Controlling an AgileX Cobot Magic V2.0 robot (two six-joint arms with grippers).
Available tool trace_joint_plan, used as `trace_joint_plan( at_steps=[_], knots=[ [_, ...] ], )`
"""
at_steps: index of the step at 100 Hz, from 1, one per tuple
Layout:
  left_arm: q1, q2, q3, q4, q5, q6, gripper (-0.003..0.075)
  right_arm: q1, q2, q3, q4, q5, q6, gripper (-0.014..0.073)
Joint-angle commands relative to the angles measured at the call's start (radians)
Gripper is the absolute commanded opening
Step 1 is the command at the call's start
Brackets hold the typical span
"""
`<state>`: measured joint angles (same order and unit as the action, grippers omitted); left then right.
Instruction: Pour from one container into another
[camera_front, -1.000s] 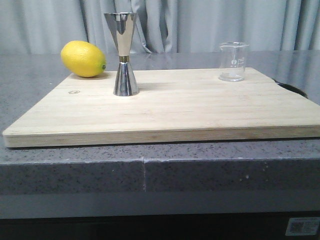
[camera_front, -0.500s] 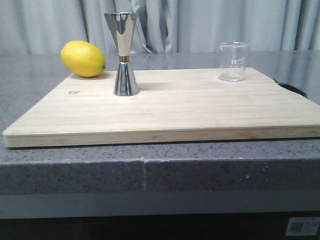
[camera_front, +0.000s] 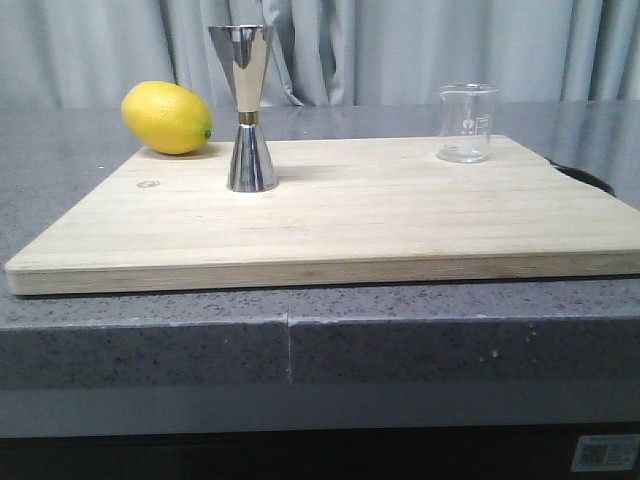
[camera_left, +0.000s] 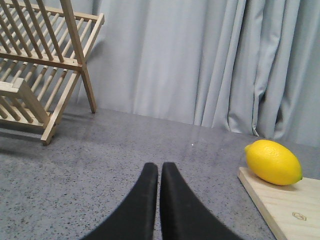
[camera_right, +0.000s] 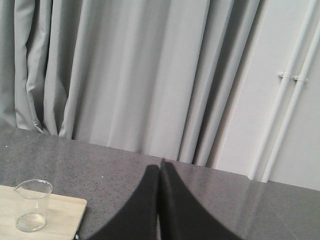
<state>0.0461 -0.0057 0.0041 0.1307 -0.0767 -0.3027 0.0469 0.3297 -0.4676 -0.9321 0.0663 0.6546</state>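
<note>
We find both grippers, left (camera_left: 159, 172) and right (camera_right: 159, 170), pinched closed, empty. The beaker (camera_front: 467, 123) stands at the jigger's (camera_front: 246, 108) three o'clock, well apart.

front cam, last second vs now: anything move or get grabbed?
No visible change. The tall steel hourglass jigger, small clear glass beaker and yellow lemon sit where they were on the pale wooden board; nothing was grasped or released.
</note>
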Motion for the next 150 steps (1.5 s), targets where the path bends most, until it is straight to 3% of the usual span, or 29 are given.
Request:
trace_joint_plan(
  at_steps=[1, 106, 121, 137, 143, 150],
  knots=[
    [-0.007, -0.023, 0.028, -0.010, -0.068, -0.008, -0.0019, -0.006, 0.007, -0.022, -0.011, -0.049, 0.001, -0.0070],
    [-0.007, -0.023, 0.028, -0.010, -0.068, -0.008, -0.0019, -0.006, 0.007, -0.022, 0.020, -0.066, -0.006, -0.0070],
    [-0.007, -0.023, 0.028, -0.010, -0.068, -0.008, -0.0019, -0.006, 0.007, -0.022, 0.258, -0.066, -0.263, -0.0070],
    [-0.007, -0.023, 0.028, -0.010, -0.068, -0.008, -0.0019, -0.006, 0.005, -0.020, 0.716, -0.048, -0.722, -0.0070],
    [-0.007, -0.023, 0.028, -0.010, -0.068, -0.008, -0.0019, -0.006, -0.002, -0.018, 0.821, -0.041, -0.809, -0.0070],
    [-0.007, -0.023, 0.028, -0.010, -0.068, -0.008, -0.0019, -0.006, -0.019, 0.007, 0.834, -0.056, -0.822, -0.0070]
  ],
)
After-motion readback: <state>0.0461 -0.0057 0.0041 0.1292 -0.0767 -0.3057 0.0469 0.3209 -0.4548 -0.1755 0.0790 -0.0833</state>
